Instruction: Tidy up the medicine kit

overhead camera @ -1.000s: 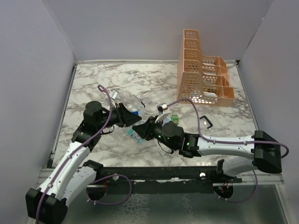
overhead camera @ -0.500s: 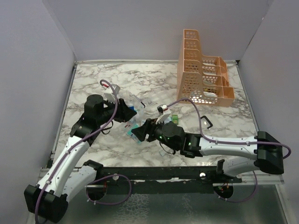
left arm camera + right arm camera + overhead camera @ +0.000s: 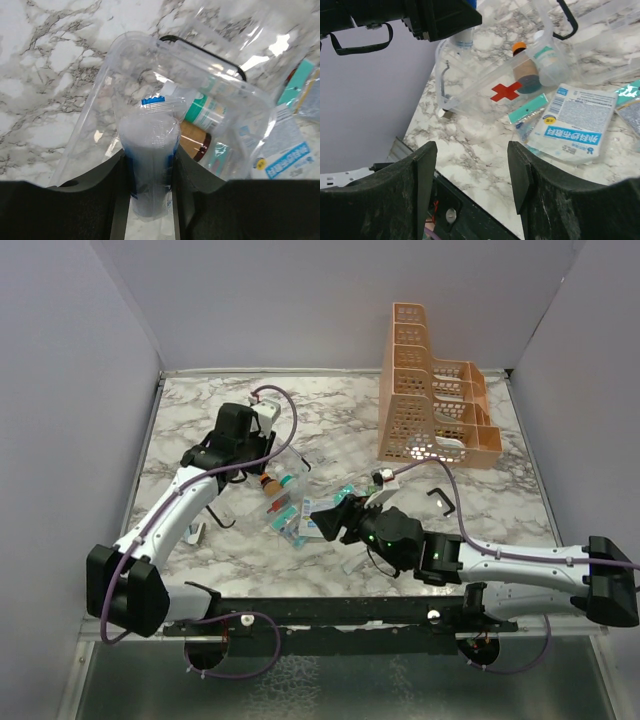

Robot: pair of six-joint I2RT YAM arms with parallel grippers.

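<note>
Clear plastic forms the kit box (image 3: 282, 498), seen from above on the marble table (image 3: 330, 410). At the left wrist, the left gripper (image 3: 150, 172) is clamped on a white-and-blue tube (image 3: 151, 135) over the box. At the right wrist, the right gripper (image 3: 472, 155) is partly open and empty, and a red cross (image 3: 502, 92) is displayed on the box.

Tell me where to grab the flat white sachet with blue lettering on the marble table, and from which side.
Pinch the flat white sachet with blue lettering along the long edge facing the clear plastic box with a red cross. That edge seems to rest on a teal packet, so it is probably raised. Come from above, from the box's side; elsewhere it lies flat.
</note>
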